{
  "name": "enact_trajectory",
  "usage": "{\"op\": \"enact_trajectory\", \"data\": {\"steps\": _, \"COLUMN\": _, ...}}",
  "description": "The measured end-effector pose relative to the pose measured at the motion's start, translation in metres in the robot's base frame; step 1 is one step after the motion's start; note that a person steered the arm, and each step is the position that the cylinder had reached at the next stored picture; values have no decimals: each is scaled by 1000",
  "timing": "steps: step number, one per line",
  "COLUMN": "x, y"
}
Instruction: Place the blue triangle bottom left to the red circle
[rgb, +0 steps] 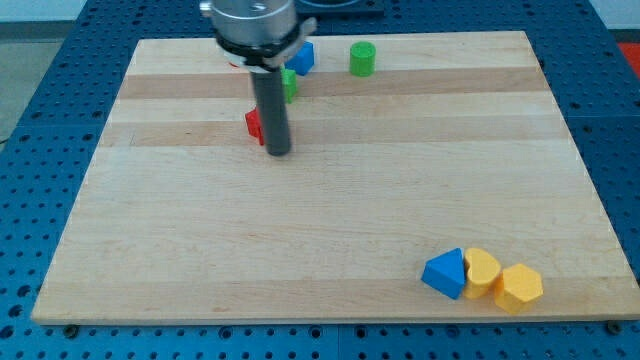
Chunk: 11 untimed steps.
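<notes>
Nearest the bottom edge of the wooden surface (330, 230), close to its bottom right corner, three blocks sit in a tight row. The blue triangle (446, 273) is the leftmost of them, its pointed top leaning toward the view's right. Just beside it, touching or nearly so, is a yellow rounded block (482, 271), and pressed against that one on the right is an orange-yellow hexagonal block (520, 287), which lies closest to the corner.

The middle of the surface separates this group from everything else, well apart from the far cluster.

Toward the top edge, left of centre, my tip (279, 153) rests on the wood at the end of the dark rod. There is no hand on this arm, only the rod, so it holds nothing. Just to the view's left of the rod, touching or almost touching it, a red block (254, 124) shows; the rod hides part of it and its shape cannot be made out.

Farther up, a green block (289, 84) peeks out on the right of the rod, mostly covered. Beyond it a blue block (302, 57) sits near the top edge, partly under the arm's body. To its right, apart from it, stands a green cylinder (362, 59).
</notes>
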<state>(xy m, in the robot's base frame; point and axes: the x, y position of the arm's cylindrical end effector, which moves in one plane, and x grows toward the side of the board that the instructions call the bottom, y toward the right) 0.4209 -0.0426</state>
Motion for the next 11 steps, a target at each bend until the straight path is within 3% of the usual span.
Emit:
{"op": "enact_trajectory", "data": {"steps": 2, "x": 64, "y": 238}}
{"op": "enact_trajectory", "data": {"steps": 3, "x": 136, "y": 288}}
{"op": "enact_trajectory", "data": {"steps": 4, "x": 178, "y": 331}}
{"op": "enact_trajectory", "data": {"steps": 5, "x": 195, "y": 333}}
{"op": "enact_trajectory", "data": {"steps": 7, "x": 187, "y": 205}}
{"op": "enact_trajectory", "data": {"steps": 8, "x": 188, "y": 191}}
{"op": "enact_trajectory", "data": {"steps": 10, "x": 197, "y": 259}}
{"op": "enact_trajectory", "data": {"steps": 11, "x": 197, "y": 259}}
